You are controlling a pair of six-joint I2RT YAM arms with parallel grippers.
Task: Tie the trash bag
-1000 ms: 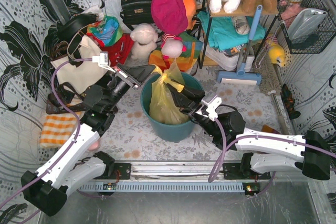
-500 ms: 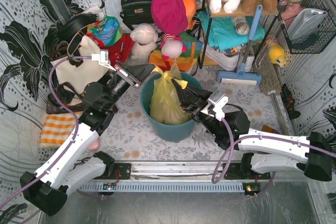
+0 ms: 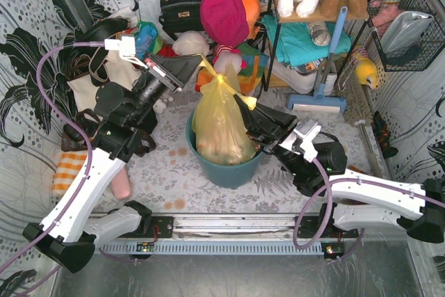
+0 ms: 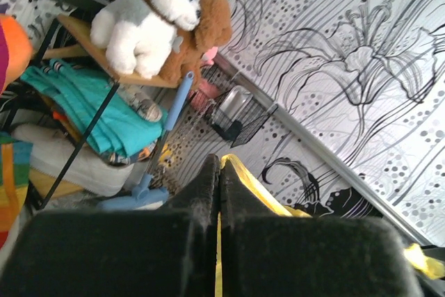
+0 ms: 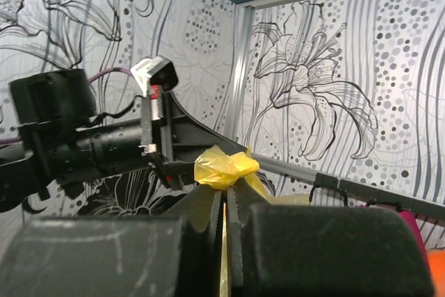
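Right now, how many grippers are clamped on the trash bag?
2. The left gripper is shut on the upper-left ear of the trash bag. The right gripper is shut on the ear at its right side. Neither grip is hidden.

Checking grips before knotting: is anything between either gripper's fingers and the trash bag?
Nothing visible. The left gripper and the right gripper are each shut directly on an ear of the trash bag; the teal bin only rings its lower part.
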